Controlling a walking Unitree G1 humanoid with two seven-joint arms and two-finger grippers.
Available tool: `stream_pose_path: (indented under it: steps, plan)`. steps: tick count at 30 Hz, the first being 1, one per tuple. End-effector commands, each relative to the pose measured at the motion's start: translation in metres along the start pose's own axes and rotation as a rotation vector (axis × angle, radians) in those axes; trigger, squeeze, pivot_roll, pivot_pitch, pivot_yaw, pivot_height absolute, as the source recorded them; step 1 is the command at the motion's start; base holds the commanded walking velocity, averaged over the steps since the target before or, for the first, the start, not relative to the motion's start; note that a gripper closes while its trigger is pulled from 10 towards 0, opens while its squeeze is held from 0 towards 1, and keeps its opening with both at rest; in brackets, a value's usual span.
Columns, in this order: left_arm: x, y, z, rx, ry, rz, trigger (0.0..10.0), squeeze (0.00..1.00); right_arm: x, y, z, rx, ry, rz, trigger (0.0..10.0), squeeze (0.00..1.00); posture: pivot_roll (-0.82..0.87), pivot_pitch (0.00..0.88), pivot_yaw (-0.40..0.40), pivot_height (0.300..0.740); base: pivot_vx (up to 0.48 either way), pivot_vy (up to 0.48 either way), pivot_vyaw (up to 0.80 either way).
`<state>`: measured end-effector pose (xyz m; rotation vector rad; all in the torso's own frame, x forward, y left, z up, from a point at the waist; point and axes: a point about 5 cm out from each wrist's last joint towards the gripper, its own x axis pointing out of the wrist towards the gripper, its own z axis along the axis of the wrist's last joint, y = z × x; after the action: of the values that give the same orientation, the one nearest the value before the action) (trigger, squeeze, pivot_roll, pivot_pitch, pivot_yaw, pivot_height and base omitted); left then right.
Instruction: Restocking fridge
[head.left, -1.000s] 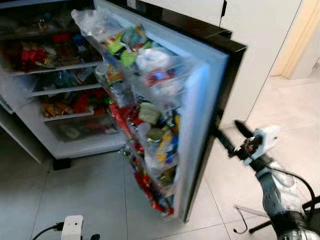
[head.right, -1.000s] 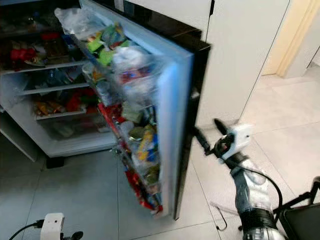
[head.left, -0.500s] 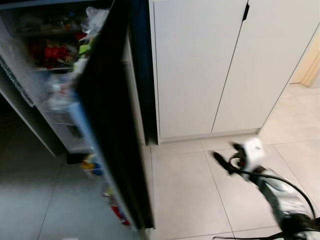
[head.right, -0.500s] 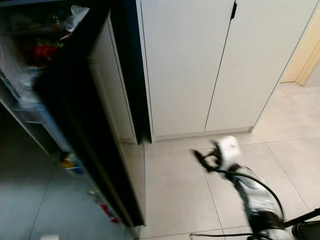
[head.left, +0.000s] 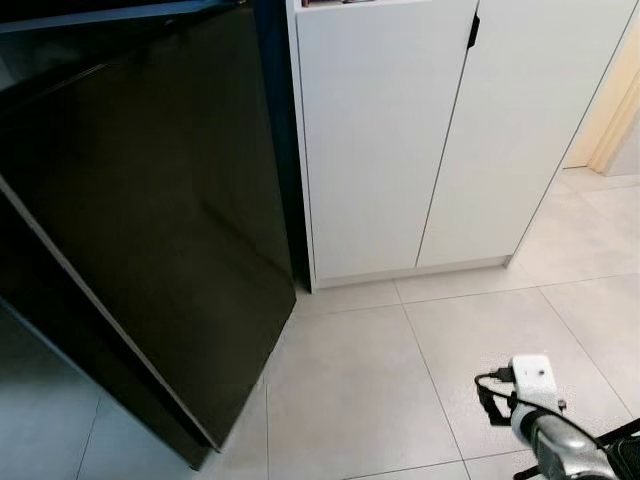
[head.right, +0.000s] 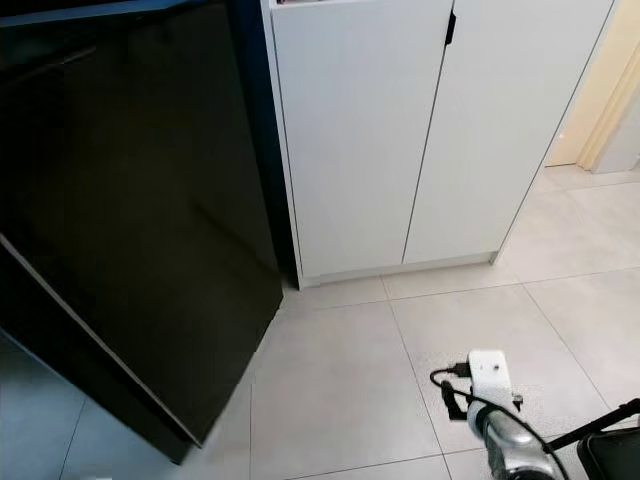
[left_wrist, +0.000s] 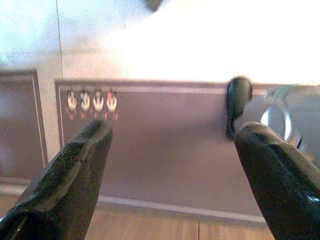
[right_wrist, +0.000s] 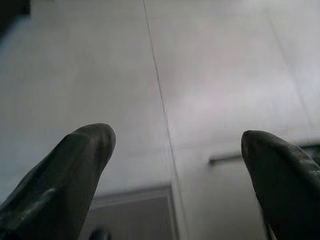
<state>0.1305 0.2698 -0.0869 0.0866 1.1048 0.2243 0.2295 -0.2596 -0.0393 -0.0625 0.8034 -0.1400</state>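
the glossy black fridge door (head.left: 150, 230) stands across the nine o'clock half of the head views, its outer face toward the camera and its lower corner reaching the pale grey tiled floor (head.left: 350, 390) near seven o'clock. at twelve to two o'clock are tall white cupboard doors (head.left: 440, 130) with a small dark handle at their top seam. the right arm's wrist with its white camera block (head.left: 532, 378) sits low at five o'clock over the tiles. the right gripper (right_wrist: 177, 145) has its black fingers spread wide above the floor. the left gripper (left_wrist: 172, 140) is also spread, facing a dark panel (left_wrist: 165, 145).
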Motion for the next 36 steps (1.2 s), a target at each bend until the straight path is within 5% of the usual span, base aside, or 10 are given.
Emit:
stream_pose_path:
  steps: [1, 4, 12, 36]
  plan:
    - [0.000, 0.002, 0.003, 0.002, -0.021, 0.001, 10.0, 0.00, -0.002, 0.010, -0.022, -0.010, 0.081, 0.007, 10.0, 0.00, -0.04, 0.000, 0.036, 0.740, 0.000, 0.000, 0.00]
    - [0.001, -0.002, 0.010, 0.013, -0.045, -0.015, 10.0, 0.00, -0.008, 0.033, -0.057, -0.020, 0.190, 0.052, 10.0, 0.00, -0.03, 0.000, 0.027, 0.740, 0.000, 0.000, 0.00]
    - [0.001, -0.002, 0.011, 0.011, -0.049, -0.013, 10.0, 0.00, -0.017, 0.054, -0.085, 0.050, 0.258, 0.084, 10.0, 0.00, -0.02, 0.000, 0.020, 0.740, 0.000, 0.000, 0.00]
    - [0.000, 0.001, 0.006, 0.009, -0.043, -0.011, 10.0, 0.00, -0.024, 0.056, -0.102, 0.036, 0.294, 0.086, 10.0, 0.00, -0.01, 0.001, 0.004, 0.740, 0.000, 0.000, 0.00]
